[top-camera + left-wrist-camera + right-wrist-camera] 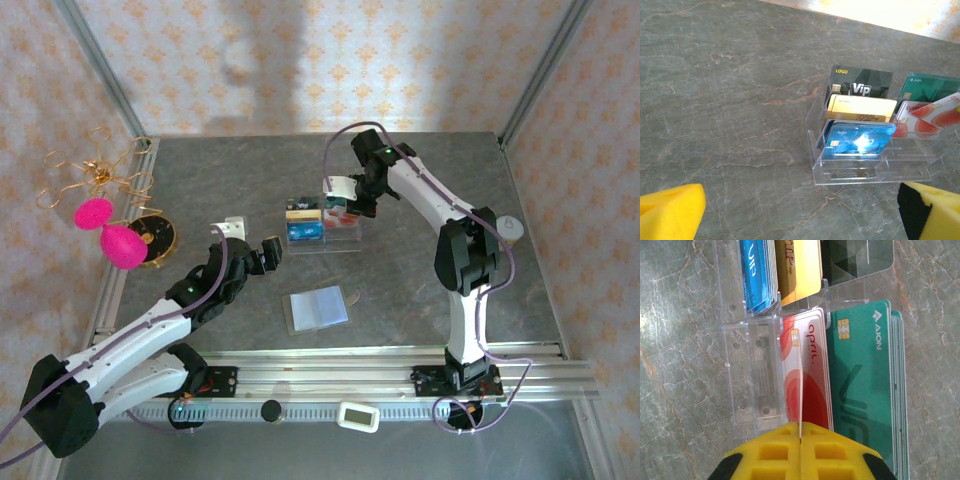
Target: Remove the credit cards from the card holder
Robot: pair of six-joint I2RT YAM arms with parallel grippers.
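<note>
Right gripper [800, 432] clamps 1 pale, red-blotched plastic card [937, 114] at clear acrylic tray [850, 176].
Left gripper [269, 249] hangs nearby, yellow fingers wide apart.

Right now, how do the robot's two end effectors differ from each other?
The left end effector is wide open and holds nothing, while the right end effector is shut on a red-blotched card. The left one sits back from the clear tray, and the right one is right at it. Both have yellow fingers.
</note>
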